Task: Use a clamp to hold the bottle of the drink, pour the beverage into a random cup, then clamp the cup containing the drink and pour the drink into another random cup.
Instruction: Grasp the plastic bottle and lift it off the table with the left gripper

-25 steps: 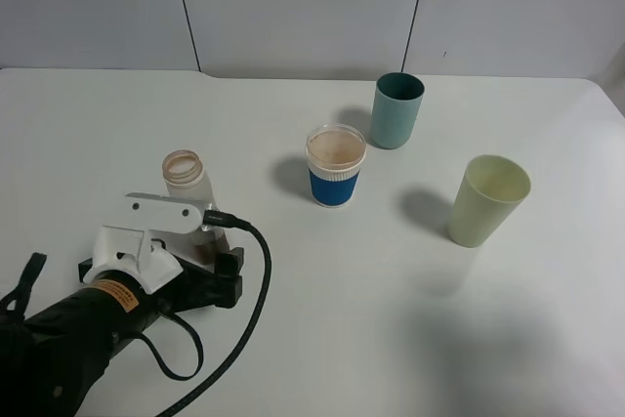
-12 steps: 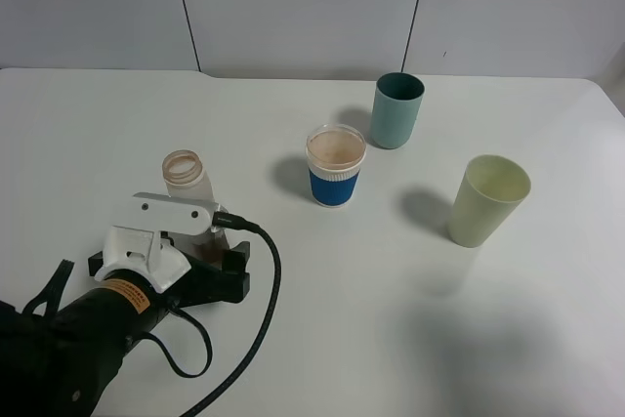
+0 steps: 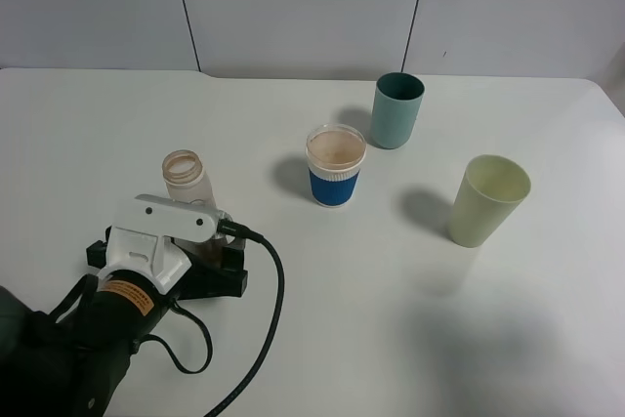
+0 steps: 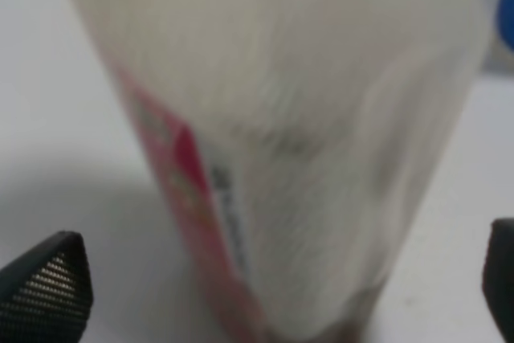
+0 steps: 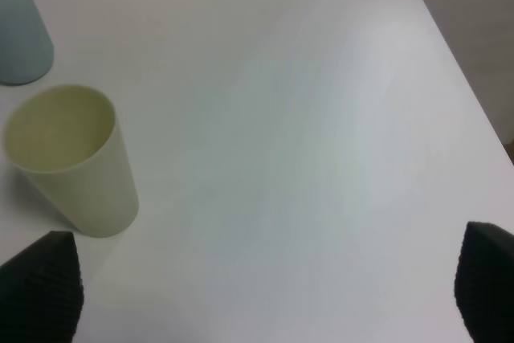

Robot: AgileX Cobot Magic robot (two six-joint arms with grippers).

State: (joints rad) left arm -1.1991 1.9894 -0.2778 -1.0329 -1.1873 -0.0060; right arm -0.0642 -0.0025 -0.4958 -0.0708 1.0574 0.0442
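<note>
- Exterior high view: the left claw [image 3: 171, 244], at the lower left of the frame, stands wide open around the bottle [image 3: 185, 171]. The bottle is upright and uncapped on the tabletop [image 3: 332, 339]. Nothing is gripped yet.
- Left wrist view: the bottle [image 4: 281, 118] fills the gap between the two dark fingertips [image 4: 44, 287], with bare tabletop on either side. It looks blurred, and a darker patch at its base may be the drink [image 4: 353, 323].
- Right claw [image 5: 261, 287]: open, holding nothing, with the pale green cup [image 5: 68, 158] near it.
- Cups: the blue-and-white cup [image 3: 336, 165] stands at the centre, the teal cup [image 3: 396, 110] above it, and the pale green cup [image 3: 486, 200] at the right. All are well apart from the bottle.
- Risk 1: if the claw closes off-centre, one finger would meet the light bottle first and could push or tip it.
- Risk 2: the plastic wall is thin, so a hard squeeze could buckle it, while a low grip leaves the bottle free to swing when lifted.
- Risk 3: the neck is open, so any tilt before it reaches a cup would spill liquid on the tabletop.
</note>
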